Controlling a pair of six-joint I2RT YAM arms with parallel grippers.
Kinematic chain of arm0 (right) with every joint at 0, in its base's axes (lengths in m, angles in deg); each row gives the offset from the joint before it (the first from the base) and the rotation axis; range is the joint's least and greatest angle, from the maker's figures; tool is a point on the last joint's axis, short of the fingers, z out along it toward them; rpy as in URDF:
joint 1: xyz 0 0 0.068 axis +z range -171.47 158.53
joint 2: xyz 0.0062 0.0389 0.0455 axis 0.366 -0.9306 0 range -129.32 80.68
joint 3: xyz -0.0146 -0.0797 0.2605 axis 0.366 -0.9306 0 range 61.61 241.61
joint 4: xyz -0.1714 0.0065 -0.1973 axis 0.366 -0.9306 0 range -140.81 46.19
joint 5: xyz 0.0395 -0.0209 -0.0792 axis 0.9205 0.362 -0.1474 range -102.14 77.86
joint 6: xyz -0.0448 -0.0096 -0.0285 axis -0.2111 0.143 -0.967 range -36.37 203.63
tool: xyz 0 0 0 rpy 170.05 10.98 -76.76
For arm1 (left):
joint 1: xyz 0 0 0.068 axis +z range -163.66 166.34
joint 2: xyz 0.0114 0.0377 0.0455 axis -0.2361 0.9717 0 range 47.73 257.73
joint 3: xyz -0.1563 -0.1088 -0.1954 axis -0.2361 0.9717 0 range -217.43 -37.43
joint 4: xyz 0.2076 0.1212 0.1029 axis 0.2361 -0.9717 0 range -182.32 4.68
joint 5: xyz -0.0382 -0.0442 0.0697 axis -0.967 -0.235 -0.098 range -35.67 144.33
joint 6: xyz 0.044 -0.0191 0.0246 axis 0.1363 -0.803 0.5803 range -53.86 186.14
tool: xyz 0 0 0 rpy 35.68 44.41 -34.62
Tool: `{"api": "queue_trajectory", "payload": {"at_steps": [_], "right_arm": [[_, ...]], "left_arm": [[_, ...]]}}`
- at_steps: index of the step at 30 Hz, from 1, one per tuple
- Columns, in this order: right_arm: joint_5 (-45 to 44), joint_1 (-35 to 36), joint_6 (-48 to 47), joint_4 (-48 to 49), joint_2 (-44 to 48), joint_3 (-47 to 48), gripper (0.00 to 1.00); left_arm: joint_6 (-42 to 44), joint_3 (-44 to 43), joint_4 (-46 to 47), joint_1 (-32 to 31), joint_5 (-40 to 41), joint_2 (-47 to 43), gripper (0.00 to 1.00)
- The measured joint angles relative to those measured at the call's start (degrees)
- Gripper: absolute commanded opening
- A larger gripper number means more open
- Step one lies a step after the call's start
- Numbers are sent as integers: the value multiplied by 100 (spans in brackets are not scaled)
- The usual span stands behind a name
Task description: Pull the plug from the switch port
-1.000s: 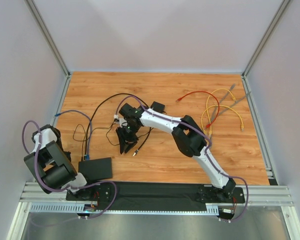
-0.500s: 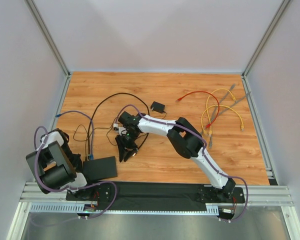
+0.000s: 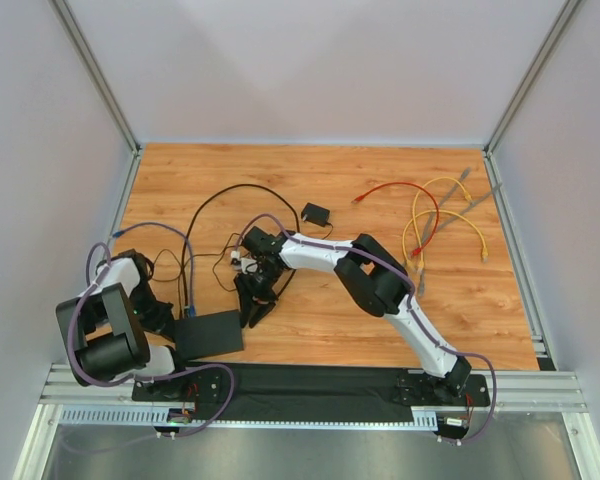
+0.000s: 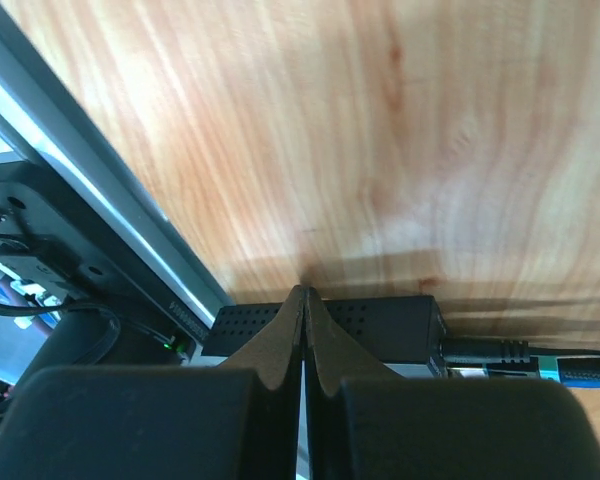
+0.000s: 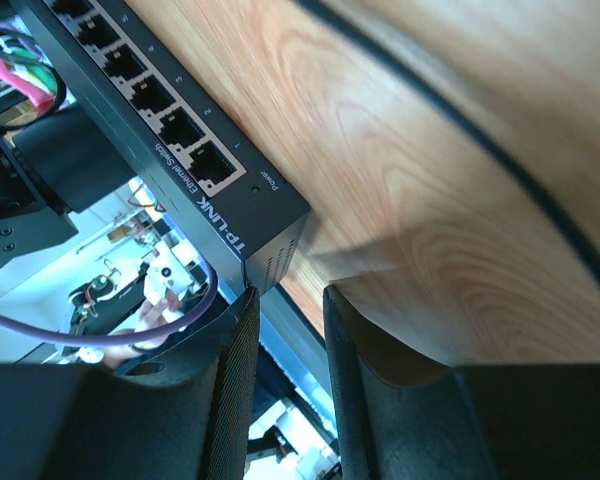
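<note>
The switch port point(image 3: 208, 335) is a flat, matte black box lying on the grained wooden worktop point(image 3: 330, 170) at its near left, one corner almost on the metal rail point(image 3: 310, 385) along the near edge. From the right wrist it shows white lettering and a row of square sockets, and those in view hold nothing. A blue cable point(image 3: 185, 285) reaches its far left corner (its plug looks seated, though I cannot tell in which socket). The left hand point(image 4: 302, 292) is clenched, its tips pressed together just above the box's vented side. The right hand point(image 5: 288, 292) hangs released beside the box's right corner, grasping nothing. A black adapter point(image 3: 315, 213), a red cable point(image 3: 400, 195) and yellow cables point(image 3: 450, 215) lie well apart, far and right.
</note>
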Motion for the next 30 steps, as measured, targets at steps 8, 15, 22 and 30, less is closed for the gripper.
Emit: {"api": "queue_trajectory", "payload": {"at_steps": [8, 15, 22, 30], "right_arm": [[170, 50, -151, -7, 33, -129, 35], [140, 210, -413, -192, 85, -175, 36], [-1429, 181, -769, -693, 584, -50, 48], [-1976, 39, -1311, -1469, -608, 3480, 53]], "left_arm": [[-48, -286, 26, -280, 0, 74, 0], [-4, -393, 22, -374, 70, 52, 5], [236, -960, -308, -398, 367, -516, 14], [555, -1062, -413, -398, 184, -1438, 20]]}}
